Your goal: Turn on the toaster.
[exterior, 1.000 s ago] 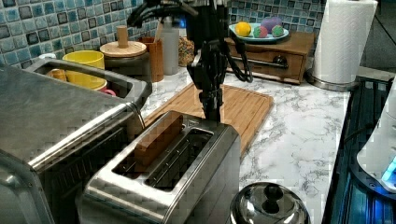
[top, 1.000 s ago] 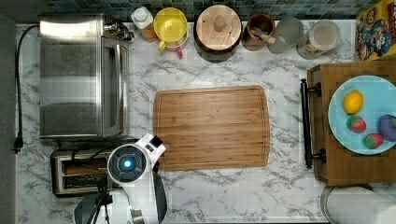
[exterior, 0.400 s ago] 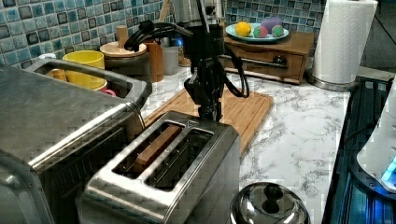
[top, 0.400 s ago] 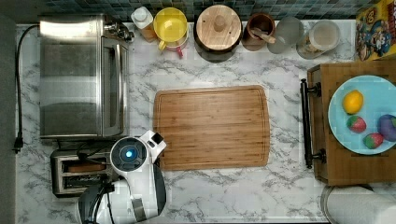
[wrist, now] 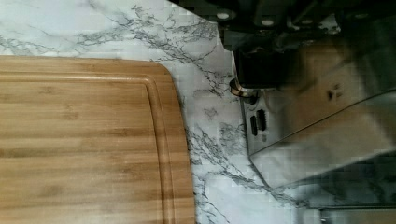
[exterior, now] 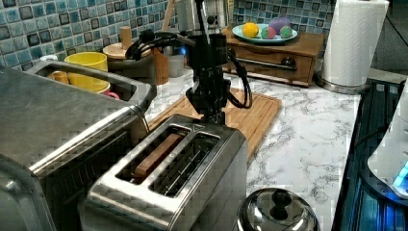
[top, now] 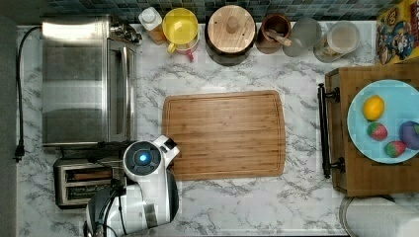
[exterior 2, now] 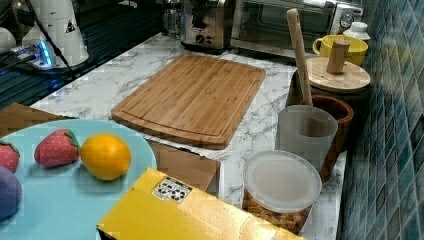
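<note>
While the arm (top: 143, 192) reaches in from the bottom left of the top view, we see its hand (exterior: 211, 113) hanging straight down at the far end of the toaster (exterior: 173, 183) in the left view, right at that end's upper edge. We cannot tell whether the hand is released or clenched; dark parts hide its fingers in the wrist view, where it sits against the toaster's steel end face.

The toaster (top: 86, 180) stands on the marble desk (top: 247, 207) in the lower left of the top view, just below the oven (top: 84, 81) and left of the board (top: 225, 134). In the left view a brown slice (exterior: 156, 154) sits low in the slot nearer the oven, and the other slot shows bare wire guides. In the right view the toaster (exterior 2: 205, 25) appears at the top centre, beside the oven (exterior 2: 295, 22).

Along the tiled wall at the top of the top view we see a yellow mug (top: 180, 24), a lidded wooden jar (top: 231, 29) and a brown cup (top: 274, 32). A blue plate (top: 383, 121) with fruit rests on a wooden box (top: 375, 182) at the right edge of the top view. A steel kettle (exterior: 279, 211) sits at the bottom of the left view, just beside the toaster.
</note>
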`<control>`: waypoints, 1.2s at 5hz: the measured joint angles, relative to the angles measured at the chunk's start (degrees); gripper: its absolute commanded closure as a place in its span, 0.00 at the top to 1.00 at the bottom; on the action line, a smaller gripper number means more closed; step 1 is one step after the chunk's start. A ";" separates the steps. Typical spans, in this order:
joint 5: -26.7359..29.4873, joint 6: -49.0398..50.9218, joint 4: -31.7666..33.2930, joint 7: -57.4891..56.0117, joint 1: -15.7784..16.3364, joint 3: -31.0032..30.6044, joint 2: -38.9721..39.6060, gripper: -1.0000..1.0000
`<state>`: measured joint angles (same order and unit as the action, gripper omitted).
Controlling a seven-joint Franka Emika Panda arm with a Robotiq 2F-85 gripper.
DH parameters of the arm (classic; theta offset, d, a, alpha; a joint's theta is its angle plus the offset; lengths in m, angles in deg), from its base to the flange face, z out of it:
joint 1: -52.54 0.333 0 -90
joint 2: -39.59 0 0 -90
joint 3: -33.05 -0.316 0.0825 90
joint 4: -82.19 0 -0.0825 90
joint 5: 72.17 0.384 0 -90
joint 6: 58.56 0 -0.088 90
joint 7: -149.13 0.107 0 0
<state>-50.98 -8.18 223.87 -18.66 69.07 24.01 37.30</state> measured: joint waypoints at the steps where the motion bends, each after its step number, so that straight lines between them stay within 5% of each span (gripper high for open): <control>1: 1.47 1.29 -1.12 0.00 -0.88 0.38 1.32 0.00; 6: 3.27 1.43 -1.34 0.00 -1.40 0.77 1.68 0.00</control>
<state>-47.71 -6.75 222.52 -18.66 67.68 24.78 38.99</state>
